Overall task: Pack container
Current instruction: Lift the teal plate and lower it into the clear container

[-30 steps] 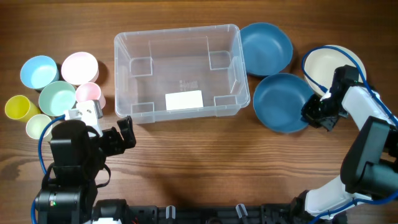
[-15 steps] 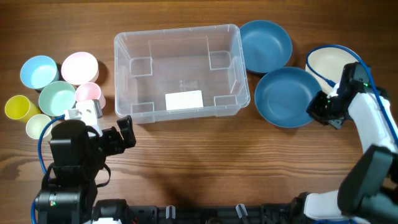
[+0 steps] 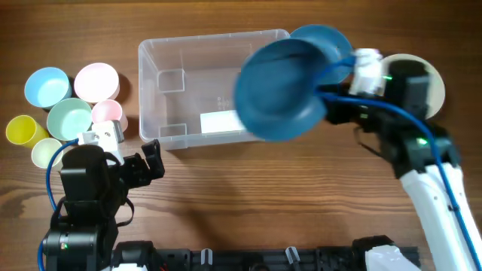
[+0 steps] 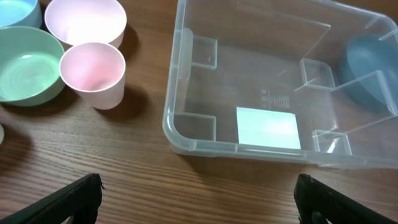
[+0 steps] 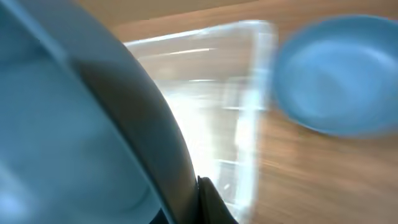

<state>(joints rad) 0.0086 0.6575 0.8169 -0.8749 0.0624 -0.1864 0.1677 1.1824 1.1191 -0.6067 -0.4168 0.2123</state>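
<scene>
The clear container [image 3: 181, 56] stands at the back middle of the table, with a white label [image 3: 218, 120] on its base; it also shows in the left wrist view [image 4: 186, 143] and the right wrist view [image 5: 242, 124]. My right gripper [image 3: 335, 102] is shut on the rim of a dark blue bowl [image 3: 280, 89] and holds it lifted and tilted over the container's right end; the bowl fills the left of the right wrist view [image 5: 68, 124]. My left gripper [image 4: 196, 199] is open and empty over the table, in front of the container.
A second blue bowl [image 3: 331, 41] lies right of the container, also in the right wrist view [image 5: 336, 81]. A cream bowl [image 3: 431, 79] is at the far right. Pastel bowls and cups [image 3: 71, 102] cluster at the left, among them a pink cup [image 4: 93, 71] and a green bowl [image 4: 25, 71].
My right gripper has lifted the dark blue bowl off the table and swung it left, from right of the container to above its right end. The left arm has not moved.
</scene>
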